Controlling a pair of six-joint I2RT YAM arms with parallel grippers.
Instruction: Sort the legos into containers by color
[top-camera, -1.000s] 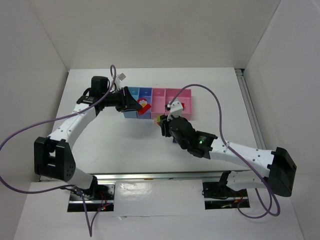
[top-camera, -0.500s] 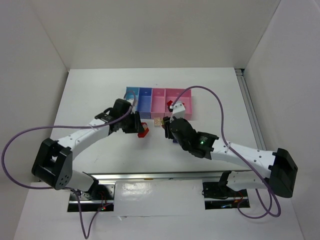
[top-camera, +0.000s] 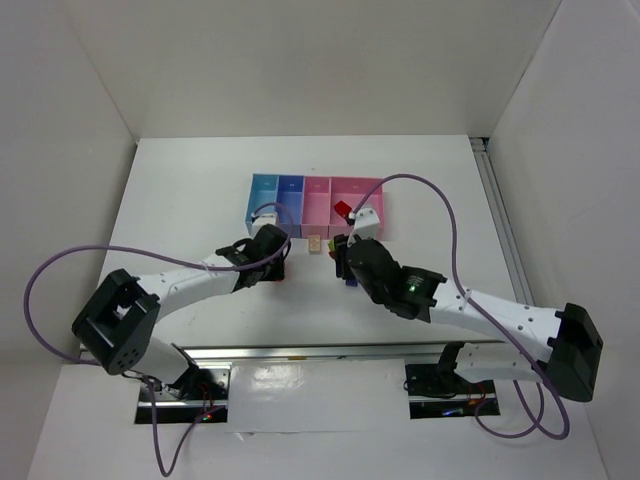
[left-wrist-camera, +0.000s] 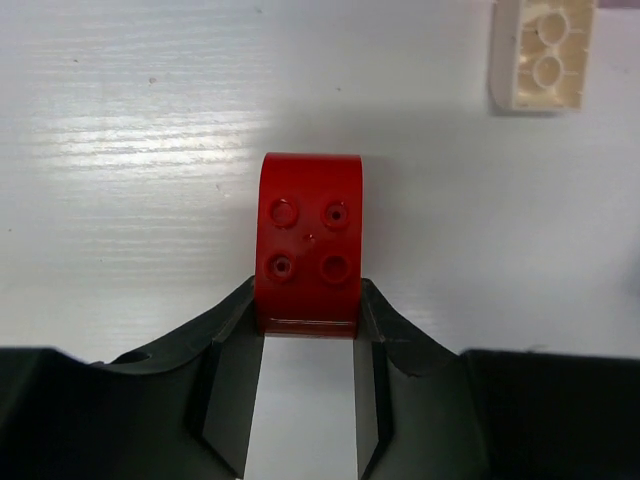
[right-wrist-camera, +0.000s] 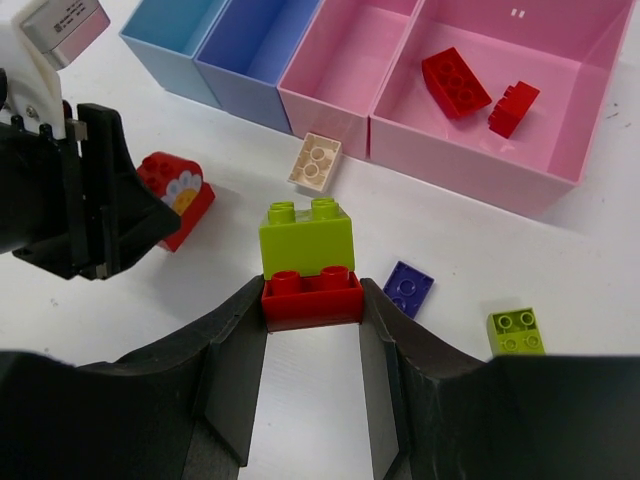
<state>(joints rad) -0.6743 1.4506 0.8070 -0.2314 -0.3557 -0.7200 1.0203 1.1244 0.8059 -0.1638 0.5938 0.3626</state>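
My left gripper is shut on a red arched lego low over the table; that lego also shows in the right wrist view with a flower print. My right gripper is shut on a red brick with a yellow-green brick stacked on it. The containers stand beyond: light blue, darker blue, narrow pink and wider pink, which holds two red bricks. A pale tan lego lies in front of the narrow pink bin.
A dark blue-purple plate and a small yellow-green brick lie on the table right of my right gripper. In the top view both grippers sit close together just in front of the bin row. White walls surround the table.
My left arm has come back from over the blue bins toward the near side and down to the table, still holding the red arched lego. My right gripper has shifted slightly.
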